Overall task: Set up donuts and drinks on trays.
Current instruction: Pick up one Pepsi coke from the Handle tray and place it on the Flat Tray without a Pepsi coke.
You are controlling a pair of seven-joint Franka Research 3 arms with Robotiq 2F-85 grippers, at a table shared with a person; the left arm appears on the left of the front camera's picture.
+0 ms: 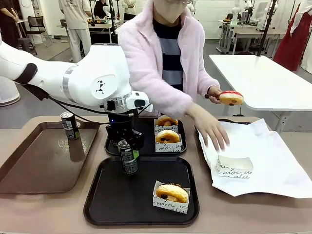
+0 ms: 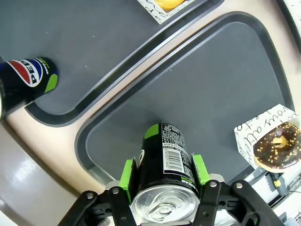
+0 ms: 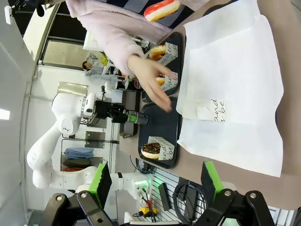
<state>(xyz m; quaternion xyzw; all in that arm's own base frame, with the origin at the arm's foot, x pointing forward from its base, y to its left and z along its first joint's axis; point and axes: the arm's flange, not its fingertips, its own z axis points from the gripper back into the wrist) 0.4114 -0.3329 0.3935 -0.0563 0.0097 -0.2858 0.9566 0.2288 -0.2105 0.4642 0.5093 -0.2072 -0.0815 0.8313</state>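
Observation:
My left gripper (image 1: pixel 127 148) is shut on a black drink can (image 1: pixel 128 158) held upright over the far left part of the near black tray (image 1: pixel 141 204); I cannot tell if the can touches it. In the left wrist view the green pads (image 2: pixel 197 168) clamp the can (image 2: pixel 165 155). A chocolate donut in a sleeve (image 1: pixel 170 194) lies on that tray. The far black tray (image 1: pixel 146 149) holds two sleeved donuts (image 1: pixel 167 137) and a second can (image 2: pixel 26 80). My right gripper (image 3: pixel 155 181) is open and holds nothing.
A brown tray (image 1: pixel 39 161) at the left carries another can (image 1: pixel 70 125). The person holds a red-glazed donut (image 1: pixel 231 97) in tongs, the other hand (image 1: pixel 210 130) in the air near white paper (image 1: pixel 273 161) with an empty sleeve (image 1: pixel 234 166).

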